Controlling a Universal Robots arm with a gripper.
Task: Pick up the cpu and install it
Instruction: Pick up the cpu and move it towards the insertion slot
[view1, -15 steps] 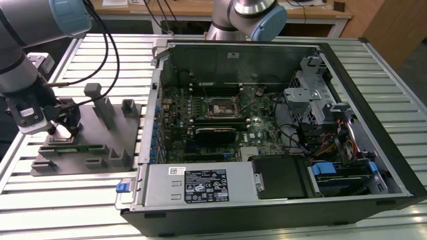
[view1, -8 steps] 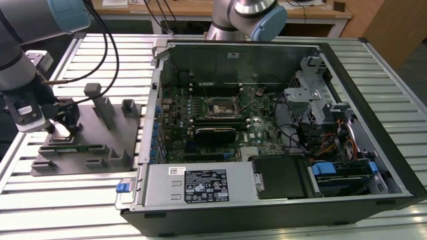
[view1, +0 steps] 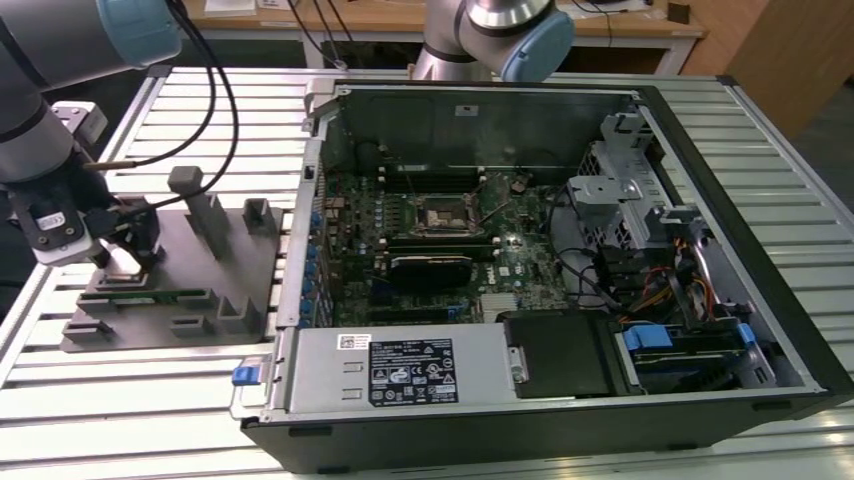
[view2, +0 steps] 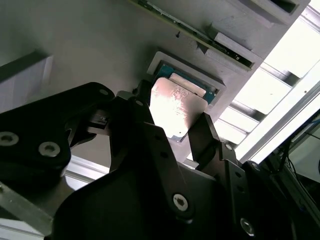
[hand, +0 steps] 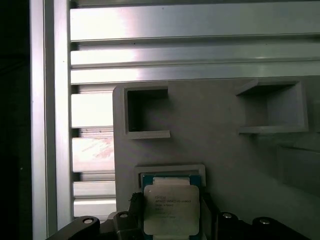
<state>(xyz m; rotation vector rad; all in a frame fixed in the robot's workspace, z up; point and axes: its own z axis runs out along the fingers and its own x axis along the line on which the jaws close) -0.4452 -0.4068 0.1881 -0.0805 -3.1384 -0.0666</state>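
Pincer: the pincer (view1: 123, 262) is hanging low over the grey tray (view1: 187, 265) at the exterior view's left. In the second wrist view its fingers (view2: 204, 135) are pressing on two opposite edges of the cpu (view2: 176, 105), so it is pinching the chip.
Cpu: the silver top is facing up between the fingers, over its shallow nest (hand: 170, 171) in the tray. I cannot tell whether it is sitting in the nest or is already raised off it.
Socket: the socket (view1: 445, 215) is lying on the board inside the open case (view1: 767, 240), well apart from the tray, across the slatted surface (view1: 200, 120).
Risk, slipping: the fingers are holding only thin edges, so a light or off-centre squeeze could be letting the chip tip or drop on the way.
Risk, catching: if the chip is leaving the nest at a tilt, a corner could be snagging on the nest wall.
Risk, seating: if the chip is arriving turned or tilted, it could be pressing on the socket contacts and bending them.
Risk, clearance: the case wall and the cables beside the socket are giving the arm little room.
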